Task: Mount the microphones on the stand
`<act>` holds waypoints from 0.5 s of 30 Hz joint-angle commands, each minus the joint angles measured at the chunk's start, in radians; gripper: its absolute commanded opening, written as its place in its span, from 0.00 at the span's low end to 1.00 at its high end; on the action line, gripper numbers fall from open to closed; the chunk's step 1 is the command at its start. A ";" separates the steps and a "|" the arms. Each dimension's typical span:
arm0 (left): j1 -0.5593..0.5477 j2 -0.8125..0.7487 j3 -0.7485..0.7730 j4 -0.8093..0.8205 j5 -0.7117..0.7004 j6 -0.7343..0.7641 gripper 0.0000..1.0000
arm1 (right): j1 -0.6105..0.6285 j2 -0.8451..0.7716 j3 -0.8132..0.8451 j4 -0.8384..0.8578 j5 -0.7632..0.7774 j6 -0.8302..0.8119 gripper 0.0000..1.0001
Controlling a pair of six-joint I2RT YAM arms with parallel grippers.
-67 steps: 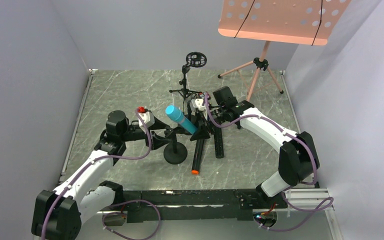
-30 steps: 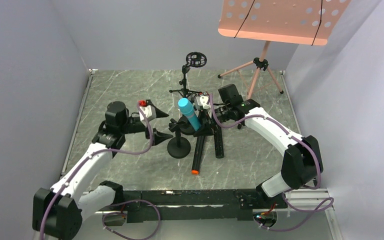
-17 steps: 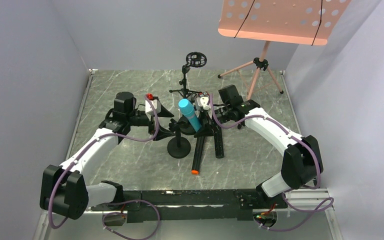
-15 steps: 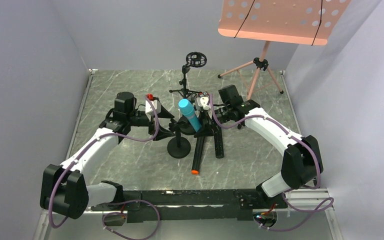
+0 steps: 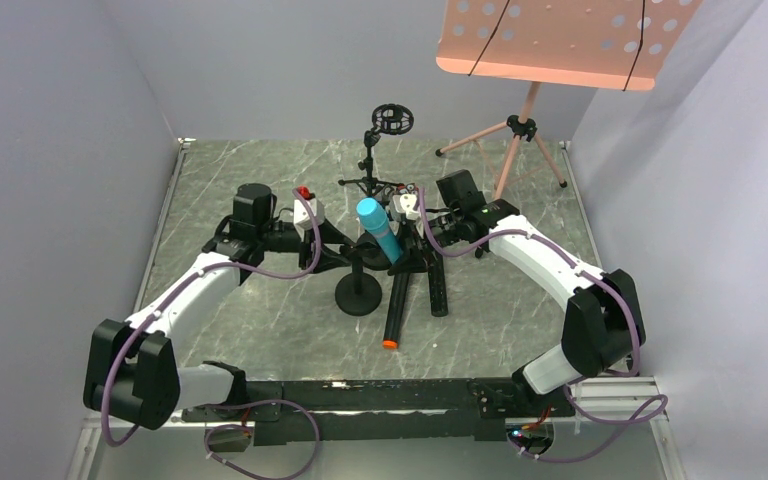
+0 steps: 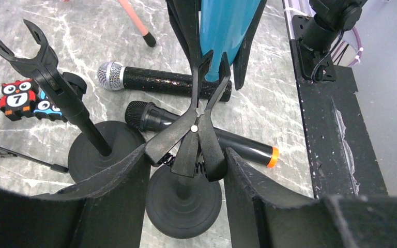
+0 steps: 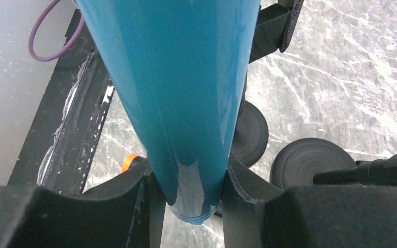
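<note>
My right gripper (image 5: 401, 257) is shut on the lower end of the light blue microphone (image 5: 377, 227), held tilted above the stand (image 5: 358, 294); in the right wrist view the blue microphone (image 7: 186, 77) fills the gap between the gripper's (image 7: 188, 178) fingers. My left gripper (image 6: 186, 153) is shut on the handles of the stand's spring clip (image 6: 192, 135), both fingers touching them. The clip's prongs point up at the blue microphone's tip (image 6: 222, 31). The black microphone with the orange end (image 5: 394, 312) and the silver-mesh one (image 6: 160, 80) lie on the table.
A second stand with a U-shaped holder (image 6: 57, 88) rises just left of the clip. A small owl figure (image 6: 19, 97) lies beside it. At the back stand a tripod with a round ring (image 5: 391, 119) and a pink music stand (image 5: 560, 40).
My left arm has swung right and farther in, and its jaws have narrowed onto the clip's handles. The right gripper and the blue microphone have not moved in the last second.
</note>
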 commanded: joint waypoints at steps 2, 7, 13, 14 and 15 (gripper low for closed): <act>-0.012 -0.049 -0.027 0.095 0.004 0.006 0.38 | -0.004 0.004 0.017 0.014 -0.036 -0.028 0.04; -0.015 -0.064 -0.029 0.059 -0.008 0.033 0.28 | -0.003 0.014 0.020 0.013 -0.031 -0.031 0.04; -0.014 -0.073 -0.033 0.066 -0.014 0.021 0.34 | 0.001 0.050 0.052 -0.003 -0.015 -0.048 0.04; -0.015 -0.071 -0.030 0.062 -0.011 0.020 0.44 | 0.000 0.050 0.056 -0.006 -0.013 -0.050 0.04; -0.015 -0.068 -0.028 0.059 -0.008 0.021 0.56 | 0.000 0.049 0.056 -0.005 -0.012 -0.051 0.04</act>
